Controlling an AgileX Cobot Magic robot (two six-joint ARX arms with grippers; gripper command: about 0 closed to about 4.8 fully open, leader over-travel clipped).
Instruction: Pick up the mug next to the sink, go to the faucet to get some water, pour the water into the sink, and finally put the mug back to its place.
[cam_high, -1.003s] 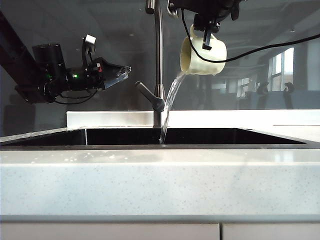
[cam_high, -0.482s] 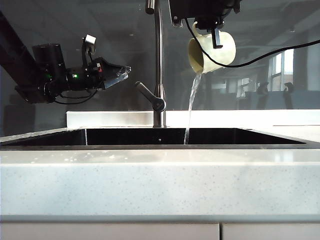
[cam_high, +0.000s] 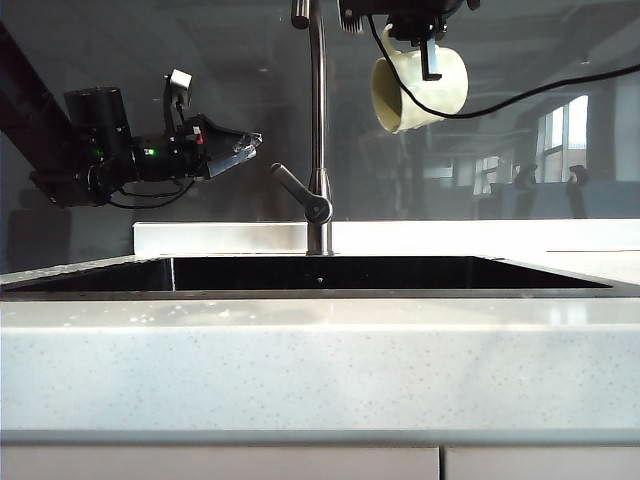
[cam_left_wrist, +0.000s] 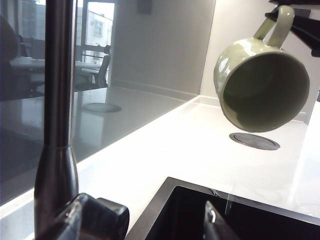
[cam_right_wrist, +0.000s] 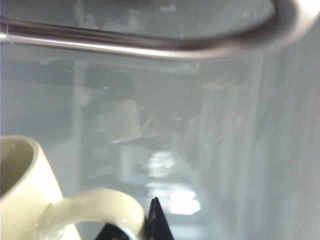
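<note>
The mug (cam_high: 420, 92) is the whole story here: it hangs high over the right half of the sink (cam_high: 320, 275), just right of the faucet (cam_high: 318, 130), lying nearly on its side with its mouth turned toward the faucet and a bit downward. Its long axis runs roughly level, handle on top. Nothing is coming out of it, and the left wrist view looks straight into it without showing any water, so I'd say the pour is done and what's left is the trip back to its spot on the table (cam_high: 320, 360) beside the sink.

The right pincer (cam_high: 428, 50) is the one that matters. It reaches in level toward the back wall and is clamped narrow on the handle, so the mug dangles under it. Before setting down, that wrist probably has to roll the mug upright again.

The left pincer (cam_high: 240, 148) is parked well to the left of the faucet, pointing sideways toward it, jaws spread wide, holding nothing. It's well apart from the mug and plays no part.
</note>
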